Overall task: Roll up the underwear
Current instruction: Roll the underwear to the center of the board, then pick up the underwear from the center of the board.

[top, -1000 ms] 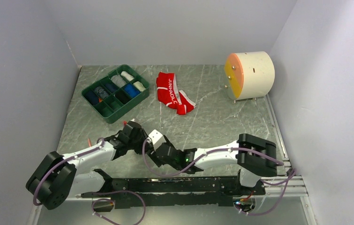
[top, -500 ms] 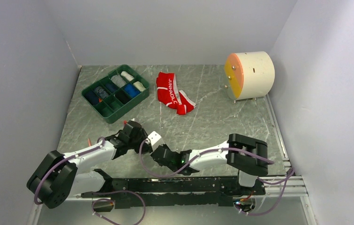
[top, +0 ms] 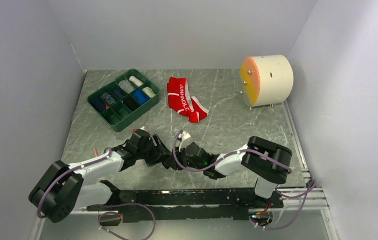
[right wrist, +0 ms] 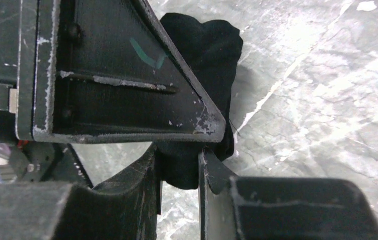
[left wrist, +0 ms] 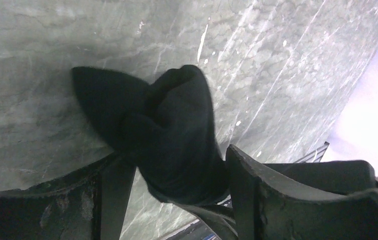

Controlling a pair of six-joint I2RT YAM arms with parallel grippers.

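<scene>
My right gripper [right wrist: 179, 165] is pinched on the black briefs [right wrist: 207, 45]. My left gripper [left wrist: 176, 155] stands apart, a finger either side of the same bundle. I'd hold that pinch firm so the roll can't spring loose. The bundle is a lumpy wad, nearer me than the green tray [top: 136, 116]. The red briefs [top: 184, 97] lie crumpled just right of the tray.

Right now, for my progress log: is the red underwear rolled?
Not rolled: the red underwear lies loosely crumpled on the table, waistband lettering showing.
</scene>
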